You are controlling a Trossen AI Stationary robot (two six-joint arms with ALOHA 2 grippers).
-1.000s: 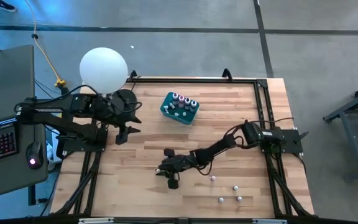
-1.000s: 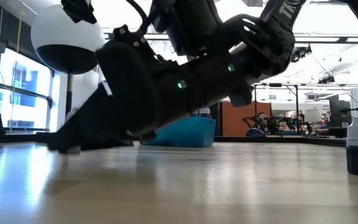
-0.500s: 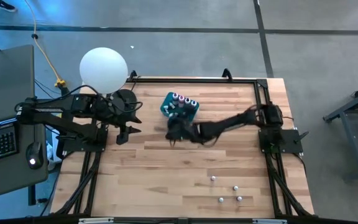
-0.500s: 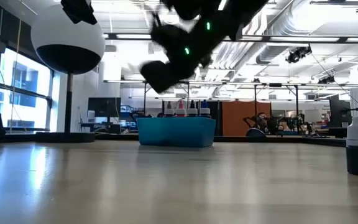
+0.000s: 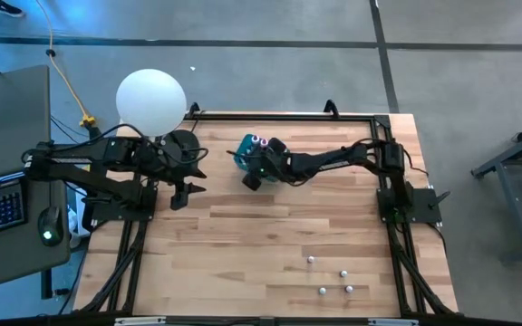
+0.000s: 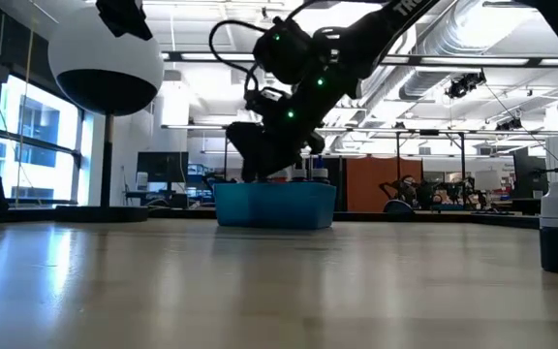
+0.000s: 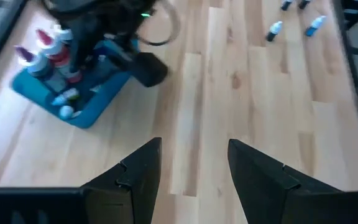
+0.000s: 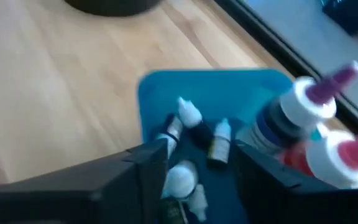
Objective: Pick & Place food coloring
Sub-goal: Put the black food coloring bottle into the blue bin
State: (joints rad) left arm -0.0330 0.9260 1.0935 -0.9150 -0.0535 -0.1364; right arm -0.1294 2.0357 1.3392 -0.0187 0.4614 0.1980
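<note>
Currently I hold the right gripper point(image 8: 197, 165) over the teal tub point(image 8: 166, 87), fingers spread above small food coloring bottles point(image 8: 219, 140); the left gripper point(image 7: 191, 165) waits spread.

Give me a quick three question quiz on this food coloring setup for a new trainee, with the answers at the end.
1. True or false: the right gripper hangs over the teal tub.
2. Where does the left gripper wait? A) beside the white ball, near the table's left edge; B) over the loose bottles; C) inside the tub.
3. How many small food coloring bottles stand loose on the wooden table near the front right?

Key
1. True; the right wrist view shows its open fingers just above the tub's contents.
2. A
3. Four
</note>
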